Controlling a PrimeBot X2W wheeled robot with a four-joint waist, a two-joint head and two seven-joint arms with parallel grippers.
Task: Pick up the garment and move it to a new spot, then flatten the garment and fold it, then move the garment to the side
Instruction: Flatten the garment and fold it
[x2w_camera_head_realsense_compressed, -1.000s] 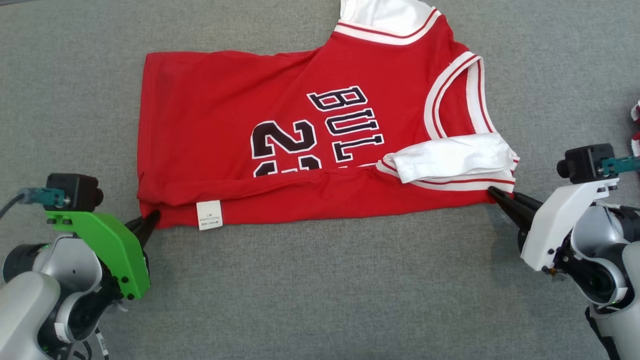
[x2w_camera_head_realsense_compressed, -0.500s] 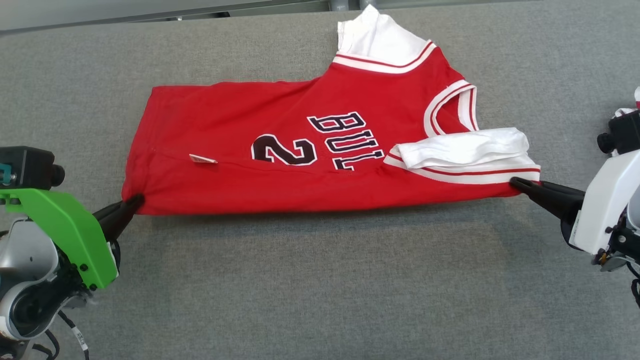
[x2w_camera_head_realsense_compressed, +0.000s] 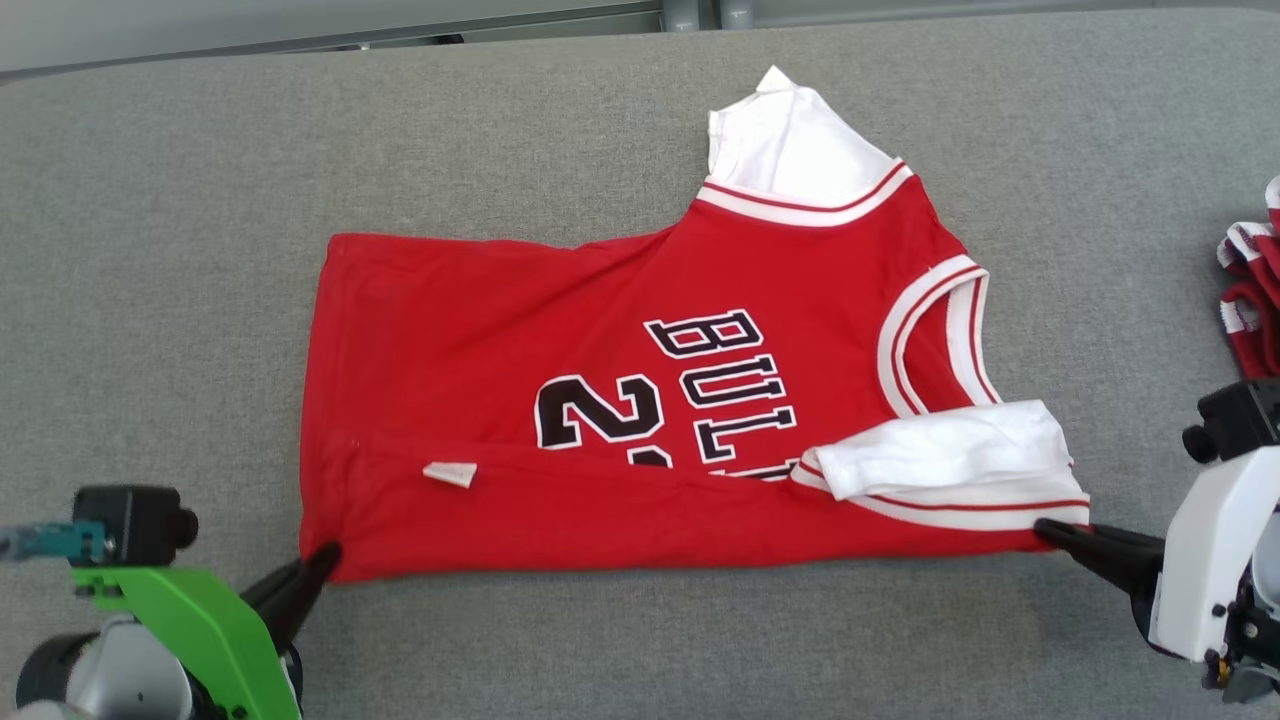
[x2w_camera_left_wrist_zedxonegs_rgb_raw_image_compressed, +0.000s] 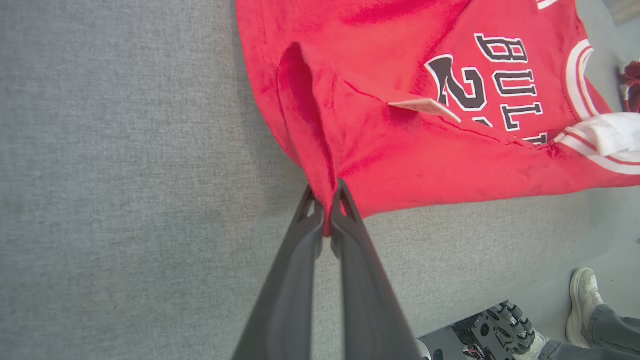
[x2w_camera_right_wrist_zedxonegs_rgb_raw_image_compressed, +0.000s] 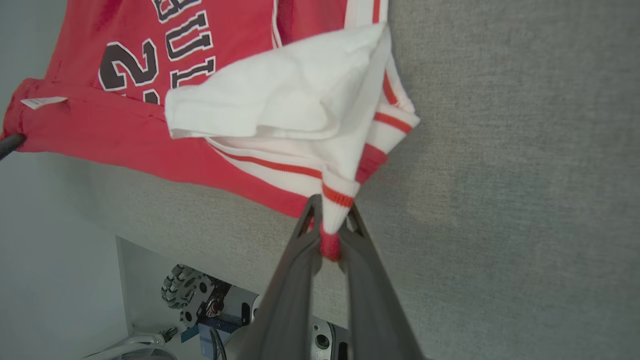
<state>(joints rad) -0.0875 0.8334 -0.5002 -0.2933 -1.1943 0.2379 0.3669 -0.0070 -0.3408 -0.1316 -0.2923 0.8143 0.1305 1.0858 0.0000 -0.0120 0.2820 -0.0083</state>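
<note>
**A:** Garment (x2w_camera_head_realsense_compressed: 560, 430), head view: lying on the desk (x2w_camera_head_realsense_compressed: 150, 250), its near flap wider than a second ago, label (x2w_camera_head_realsense_compressed: 450, 473) now well inside the edge.

**B:** Left wrist: our left gripper (x2w_camera_left_wrist_zedxonegs_rgb_raw_image_compressed: 325, 192) clamps the hem corner (x2w_camera_left_wrist_zedxonegs_rgb_raw_image_compressed: 322, 170). Right wrist: our right gripper (x2w_camera_right_wrist_zedxonegs_rgb_raw_image_compressed: 330, 210) clamps the striped sleeve trim (x2w_camera_right_wrist_zedxonegs_rgb_raw_image_compressed: 336, 199). We judge the first fold underway.

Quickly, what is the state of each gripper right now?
The left gripper: shut on the bottom corner of the red fabric basketball jersey.
The right gripper: shut on the same jersey's striped trim.
</note>
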